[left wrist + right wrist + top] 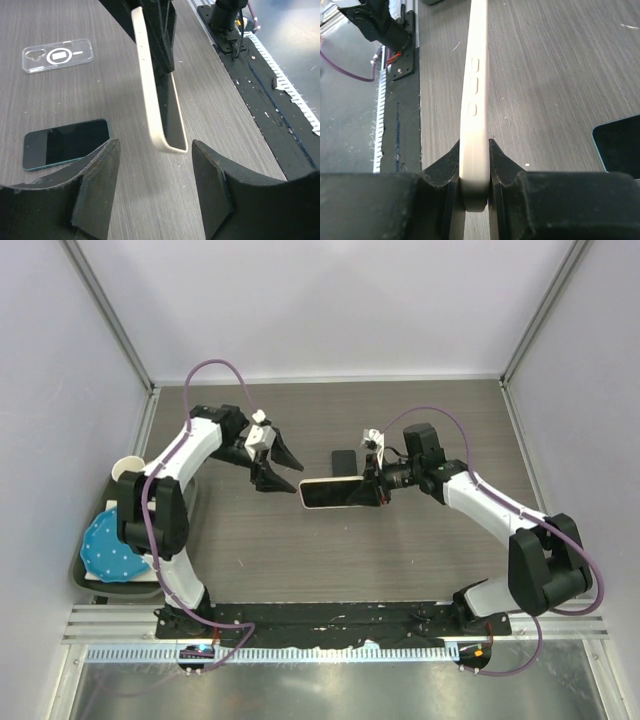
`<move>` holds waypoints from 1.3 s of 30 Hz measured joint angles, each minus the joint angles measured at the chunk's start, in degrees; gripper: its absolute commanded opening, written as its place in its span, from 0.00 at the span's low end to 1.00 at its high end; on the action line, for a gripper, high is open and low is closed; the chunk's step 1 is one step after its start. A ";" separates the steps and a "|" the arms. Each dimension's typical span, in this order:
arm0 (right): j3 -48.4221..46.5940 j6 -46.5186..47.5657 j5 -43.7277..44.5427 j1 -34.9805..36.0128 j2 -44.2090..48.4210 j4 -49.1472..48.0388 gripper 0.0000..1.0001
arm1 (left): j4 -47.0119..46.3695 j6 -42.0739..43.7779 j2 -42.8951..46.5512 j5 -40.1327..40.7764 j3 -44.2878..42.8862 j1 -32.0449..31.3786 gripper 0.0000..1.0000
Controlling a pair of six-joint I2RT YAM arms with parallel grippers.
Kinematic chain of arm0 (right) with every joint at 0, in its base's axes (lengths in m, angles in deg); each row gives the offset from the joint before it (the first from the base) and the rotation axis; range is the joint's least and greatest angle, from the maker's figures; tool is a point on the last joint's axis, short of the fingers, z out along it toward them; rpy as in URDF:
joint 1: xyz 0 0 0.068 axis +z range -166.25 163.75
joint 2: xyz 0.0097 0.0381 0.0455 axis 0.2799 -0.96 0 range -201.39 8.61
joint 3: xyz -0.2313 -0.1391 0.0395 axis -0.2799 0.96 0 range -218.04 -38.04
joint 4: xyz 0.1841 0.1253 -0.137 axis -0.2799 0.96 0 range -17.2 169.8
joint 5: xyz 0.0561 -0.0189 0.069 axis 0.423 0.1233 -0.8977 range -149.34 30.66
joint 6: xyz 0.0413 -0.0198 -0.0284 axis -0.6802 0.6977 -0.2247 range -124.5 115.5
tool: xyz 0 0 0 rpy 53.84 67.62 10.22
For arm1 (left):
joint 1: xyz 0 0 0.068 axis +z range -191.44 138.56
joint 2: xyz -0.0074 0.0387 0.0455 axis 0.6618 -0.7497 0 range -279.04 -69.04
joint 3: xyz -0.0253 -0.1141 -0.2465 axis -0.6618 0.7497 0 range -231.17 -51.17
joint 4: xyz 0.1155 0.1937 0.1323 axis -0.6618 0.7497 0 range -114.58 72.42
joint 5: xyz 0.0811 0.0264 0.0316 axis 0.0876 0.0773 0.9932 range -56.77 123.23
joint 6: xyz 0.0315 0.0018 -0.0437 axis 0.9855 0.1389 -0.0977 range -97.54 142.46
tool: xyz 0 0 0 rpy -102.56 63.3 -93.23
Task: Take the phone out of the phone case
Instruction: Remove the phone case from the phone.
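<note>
One cream case (147, 95), one clear case (57, 55), two phones (65, 142).

No text, brand, number or label could be read in any view. The clear case (57, 55) lying flat on the table (225, 125) carried only a white ring with a rounded bar inside it and a short white line beside it, without letters. The screen of the dark phone (65, 144) was black and showed nothing. The cream phone case (472, 100) showed three raised button shapes along its edge, all unmarked. Small tags on the arms' cables were too small to make out.
</note>
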 measured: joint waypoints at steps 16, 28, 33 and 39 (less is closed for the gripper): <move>0.24 7.08 9.18 1.51 5.05 1.42 0.01 | 0.42 -3.45 -1.33 -0.52 0.28 -2.01 0.47; 0.39 11.93 13.64 1.53 7.23 5.70 0.01 | 0.63 -5.07 0.46 -2.21 -0.63 2.91 1.00; 0.46 11.96 16.57 1.66 9.81 4.74 0.01 | 0.66 -5.88 3.52 -2.34 -2.34 6.16 1.00; 0.39 13.68 18.93 2.01 10.99 7.37 0.01 | 0.61 -8.39 4.79 -2.01 -6.47 7.23 1.00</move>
